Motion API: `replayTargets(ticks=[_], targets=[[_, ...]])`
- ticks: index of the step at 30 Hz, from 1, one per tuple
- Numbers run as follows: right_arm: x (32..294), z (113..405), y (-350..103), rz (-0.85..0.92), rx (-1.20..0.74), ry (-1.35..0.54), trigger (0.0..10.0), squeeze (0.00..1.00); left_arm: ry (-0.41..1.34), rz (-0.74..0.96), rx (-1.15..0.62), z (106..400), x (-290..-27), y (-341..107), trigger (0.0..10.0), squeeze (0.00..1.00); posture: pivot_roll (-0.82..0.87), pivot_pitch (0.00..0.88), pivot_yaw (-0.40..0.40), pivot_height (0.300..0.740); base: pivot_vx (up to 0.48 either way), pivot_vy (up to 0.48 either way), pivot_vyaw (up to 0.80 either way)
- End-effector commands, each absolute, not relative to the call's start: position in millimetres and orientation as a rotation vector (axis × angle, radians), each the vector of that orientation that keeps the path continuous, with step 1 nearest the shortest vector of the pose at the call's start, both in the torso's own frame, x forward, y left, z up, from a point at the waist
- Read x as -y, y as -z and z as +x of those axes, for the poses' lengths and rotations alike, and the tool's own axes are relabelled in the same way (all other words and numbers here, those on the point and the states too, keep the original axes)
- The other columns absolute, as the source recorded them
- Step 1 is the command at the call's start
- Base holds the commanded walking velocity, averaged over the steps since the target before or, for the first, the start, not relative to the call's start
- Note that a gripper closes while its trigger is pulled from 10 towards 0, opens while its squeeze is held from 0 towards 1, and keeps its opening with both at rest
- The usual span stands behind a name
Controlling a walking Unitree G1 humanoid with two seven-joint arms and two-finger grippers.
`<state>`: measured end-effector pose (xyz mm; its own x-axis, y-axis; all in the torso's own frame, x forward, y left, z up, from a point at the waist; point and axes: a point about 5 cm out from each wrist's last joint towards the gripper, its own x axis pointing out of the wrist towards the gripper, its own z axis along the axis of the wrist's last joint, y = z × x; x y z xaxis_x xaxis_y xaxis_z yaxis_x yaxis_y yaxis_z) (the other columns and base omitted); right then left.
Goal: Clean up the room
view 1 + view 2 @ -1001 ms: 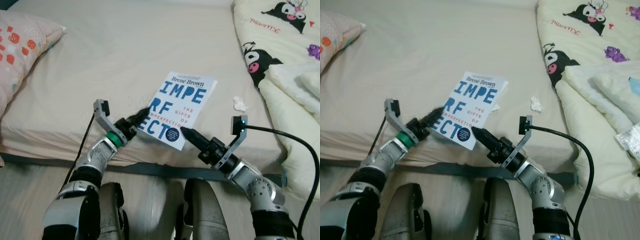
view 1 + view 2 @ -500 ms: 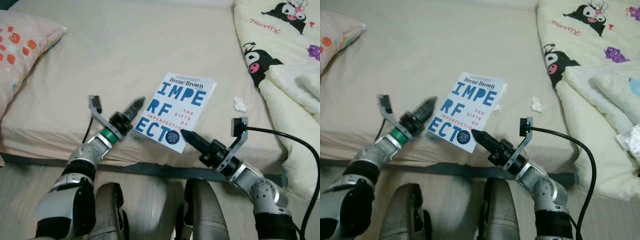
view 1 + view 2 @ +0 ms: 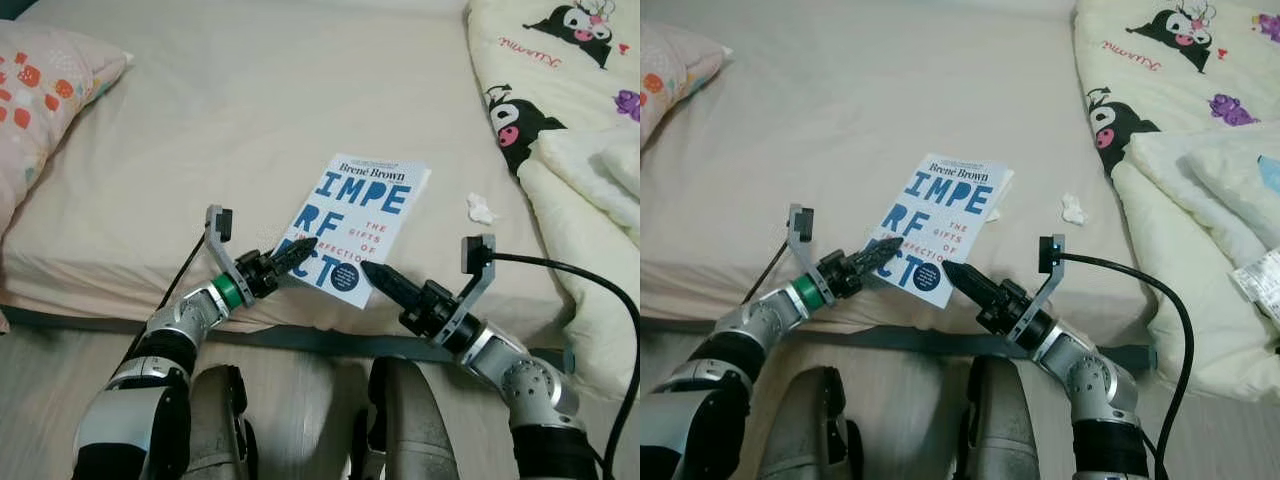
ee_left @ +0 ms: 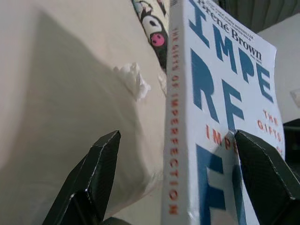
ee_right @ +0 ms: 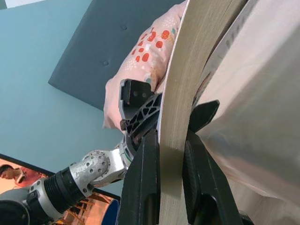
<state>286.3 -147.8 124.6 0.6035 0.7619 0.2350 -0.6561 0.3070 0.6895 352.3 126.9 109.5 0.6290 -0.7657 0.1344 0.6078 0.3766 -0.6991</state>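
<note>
A white paperback book (image 3: 360,215) with big blue letters lies slanted near the front edge of the beige bed (image 3: 230,110). My right gripper (image 3: 368,268) is shut on its near corner; in the right wrist view the two black fingers (image 5: 146,187) pinch the page edge (image 5: 180,117). At the book's near left edge is my left gripper (image 3: 302,246), open. In the left wrist view its fingers (image 4: 96,176) stand wide apart, with the book's spine (image 4: 172,140) between them and one finger against the cover.
A crumpled tissue (image 3: 480,208) lies on the sheet right of the book. A cartoon-print duvet (image 3: 560,110) is heaped along the right, and a pink patterned pillow (image 3: 35,100) lies far left. A black cable (image 3: 590,290) loops from the right arm.
My left gripper, which had drawn back to the left half a second ago, is at the book's near left edge again, its fingers astride the spine. The right gripper has kept its hold.
</note>
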Motion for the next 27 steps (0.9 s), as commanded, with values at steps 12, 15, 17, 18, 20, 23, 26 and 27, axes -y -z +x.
replayTargets(ticks=[12, 15, 17, 18, 20, 23, 26, 27], targets=[[146.7, 283.5, -126.5, 0.847, -0.131, -0.970, 0.0, 0.00, 0.936, -0.883, -0.249, 345.2, -130.0, -103.5, 0.0, 0.00, -0.02, 0.181, 0.008, 0.595, 0.000, 0.000, 0.00], [147.0, 283.7, -126.6, 0.847, -0.131, -0.968, 0.0, 0.00, 0.948, -0.892, -0.252, 344.2, -129.7, -103.2, 0.0, 0.00, -0.02, 0.182, 0.007, 0.595, 0.000, 0.000, 0.00], [147.2, 283.8, -126.6, 0.848, -0.131, -0.967, 0.0, 0.00, 0.961, -0.905, -0.254, 343.2, -129.3, -103.1, 0.0, 0.00, -0.02, 0.182, 0.007, 0.595, 0.000, 0.000, 0.00], [147.2, 283.8, -126.6, 0.848, -0.131, -0.967, 0.0, 0.00, 0.961, -0.905, -0.254, 343.2, -129.3, -103.1, 0.0, 0.00, -0.02, 0.182, 0.007, 0.595, 0.000, 0.000, 0.00], [147.8, 284.9, -126.5, 0.847, -0.131, -0.963, 0.0, 0.00, 0.986, -0.941, -0.250, 342.0, -129.3, -104.4, 0.0, 0.00, -0.02, 0.182, 0.006, 0.595, 0.000, 0.000, 0.00], [147.8, 285.3, -126.6, 0.846, -0.132, -0.964, 0.0, 0.00, 0.994, -0.949, -0.250, 341.8, -129.4, -105.1, 0.0, 0.00, -0.02, 0.181, 0.006, 0.595, 0.000, 0.000, 0.00], [147.8, 285.4, -126.2, 0.843, -0.134, -0.962, 0.0, 0.00, 0.998, -0.955, -0.249, 341.9, -129.5, -105.6, 0.0, 0.00, -0.02, 0.181, 0.005, 0.595, 0.000, 0.000, 0.00], [147.8, 285.4, -126.2, 0.843, -0.134, -0.962, 0.0, 0.00, 0.998, -0.955, -0.249, 341.9, -129.5, -105.6, 0.0, 0.00, -0.02, 0.181, 0.005, 0.595, 0.000, 0.000, 0.00]])
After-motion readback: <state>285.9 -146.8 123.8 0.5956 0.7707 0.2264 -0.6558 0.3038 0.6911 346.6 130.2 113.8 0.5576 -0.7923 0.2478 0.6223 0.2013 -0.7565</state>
